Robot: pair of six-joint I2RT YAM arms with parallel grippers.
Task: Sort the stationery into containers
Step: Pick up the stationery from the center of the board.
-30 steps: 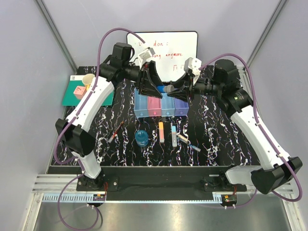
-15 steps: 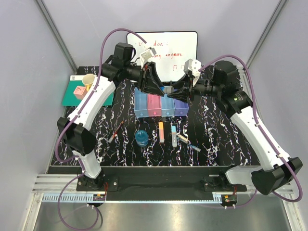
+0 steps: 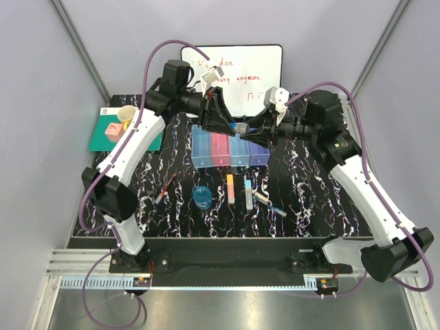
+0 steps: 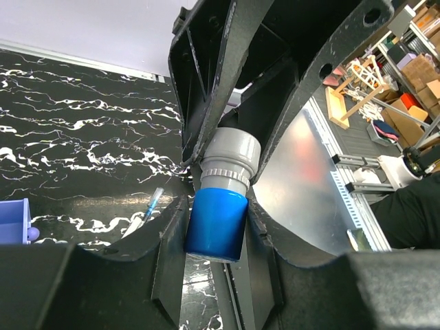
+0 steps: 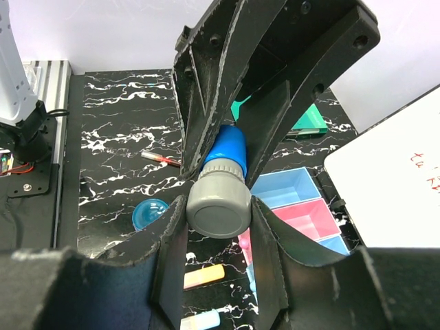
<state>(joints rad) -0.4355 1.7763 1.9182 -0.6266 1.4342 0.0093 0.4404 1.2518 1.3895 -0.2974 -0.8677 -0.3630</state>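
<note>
glue stick sat between my left gripper (image 3: 232, 126) and right gripper (image 3: 250, 129) | bins (image 3: 218, 152) lay below both | disc (image 3: 201, 196) lay nearer my bases

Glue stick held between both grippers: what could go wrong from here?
1. The left gripper clamps the glue stick at its blue body, the right gripper at its grey cap; if they pull apart, the cap may come off or one end slip.
2. It hangs in the air near the bins; dropped, it could miss them or roll away.
</note>
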